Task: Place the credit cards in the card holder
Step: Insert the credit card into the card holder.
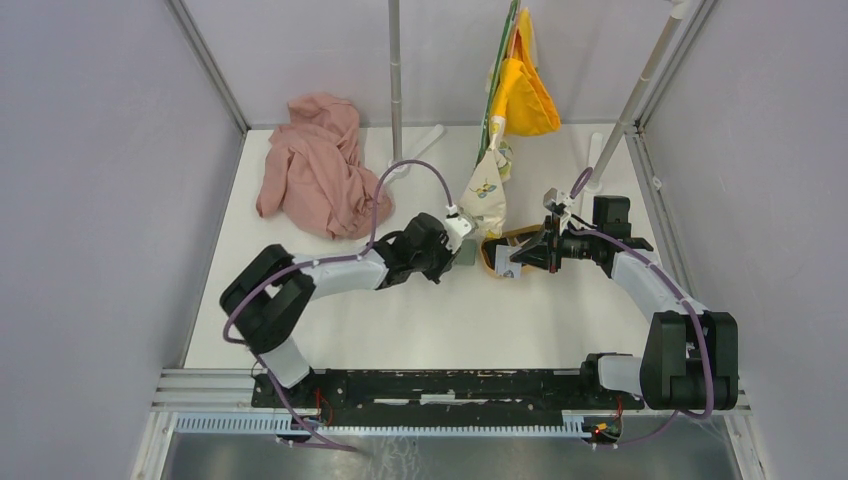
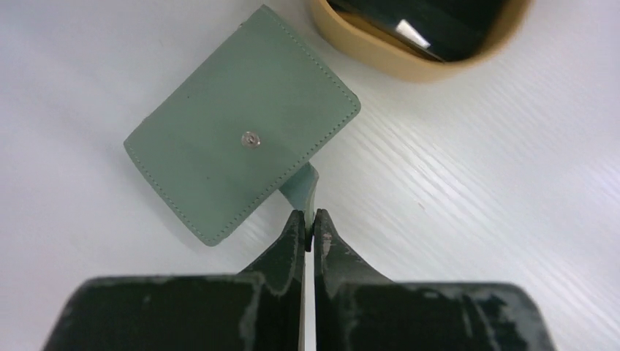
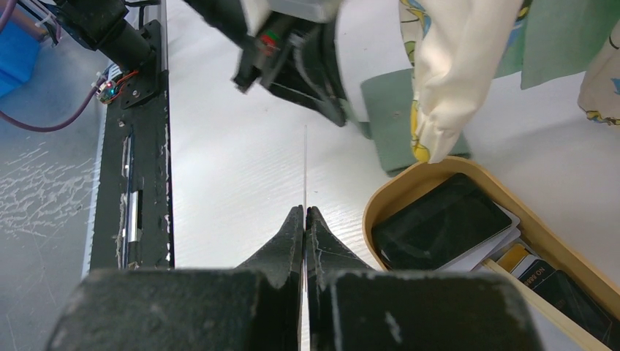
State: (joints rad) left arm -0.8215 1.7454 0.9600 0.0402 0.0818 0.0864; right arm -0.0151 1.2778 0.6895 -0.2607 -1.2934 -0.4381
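- White tabletop between grey walls; a pink cloth lies crumpled at the far left, and yellow and green fabric hangs at the far middle.
- Left arm bends at the elbow and reaches right toward the table's middle, wrist low.
- Left gripper has its jaws pinched together on the small green tab that sticks out from the card holder.
- That card holder lies flat on the table, folded, its metal snap facing up, just left of the oval wooden tray.
- Right arm stretches left from its base, forearm level, wrist beside the tray's right end.
- Right gripper is clamped on one pale credit card, seen edge-on in its wrist view and held above the table, apart from the card holder.
- More cards rest in the tray: a black card on top of pale cards.
- A dark card further along the tray carries pale print, too small to read.
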